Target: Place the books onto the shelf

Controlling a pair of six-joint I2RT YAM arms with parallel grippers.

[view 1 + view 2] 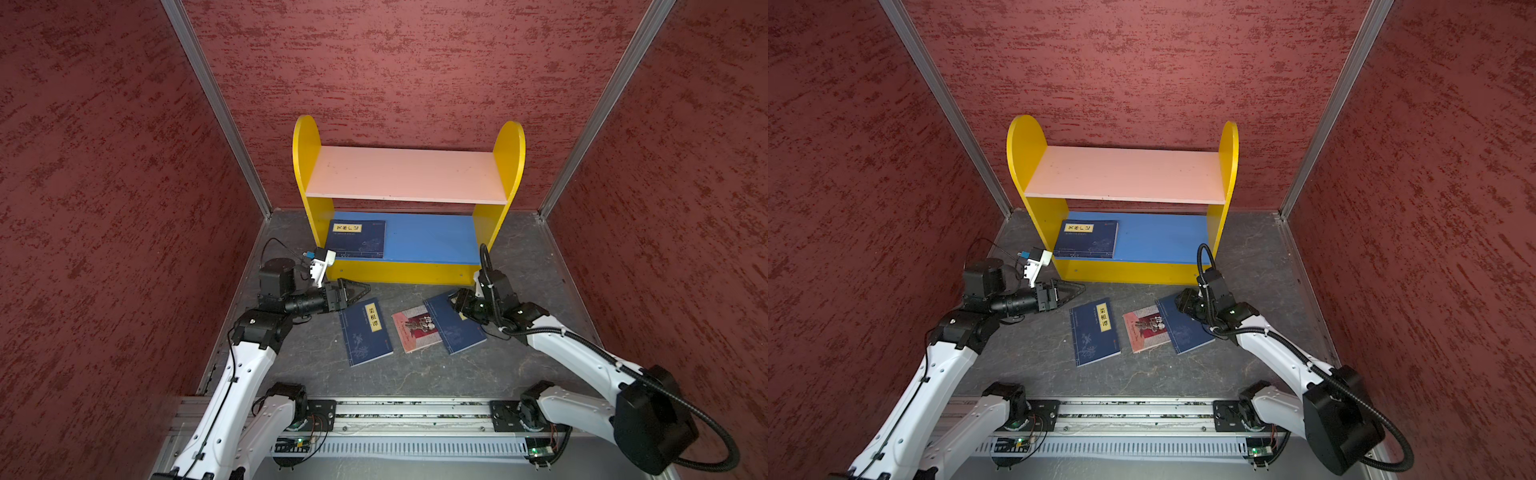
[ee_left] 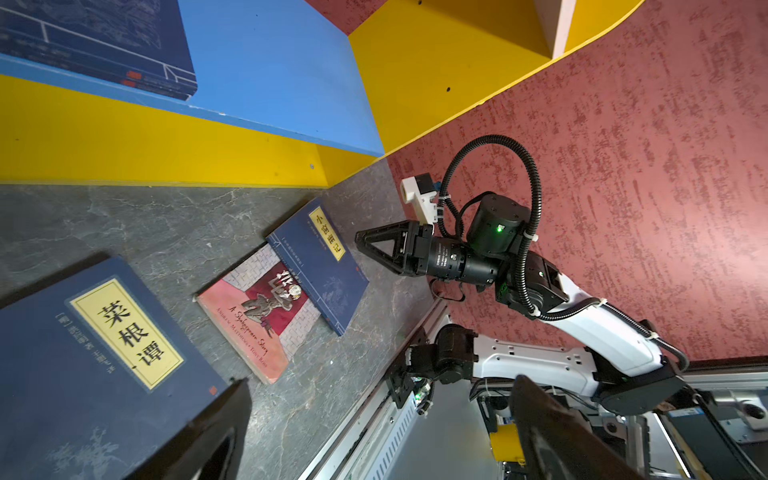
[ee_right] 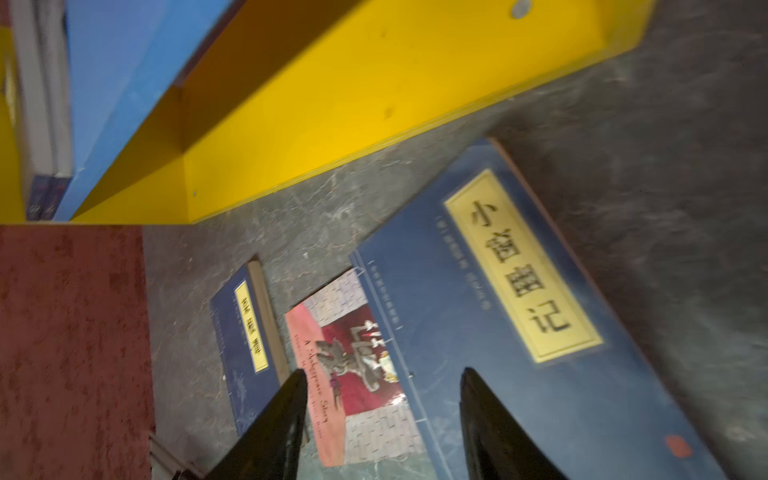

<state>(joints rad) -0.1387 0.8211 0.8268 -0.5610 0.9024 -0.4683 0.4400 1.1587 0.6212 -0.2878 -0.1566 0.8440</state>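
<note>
Because the navy book (image 1: 461,332) nearest the right edge of the worktop (image 1: 415,374) overlaps the pink book (image 1: 415,328), grip its free edge. The right hand (image 3: 384,374) and left hand (image 1: 359,290) are open and empty.

The left arm (image 1: 245,374) and right arm (image 1: 582,357) wear glossy white shells over black joint housings. A ribbed black conduit (image 2: 494,140) runs along the right one, which ends in black tapering fingers (image 3: 498,436).
</note>
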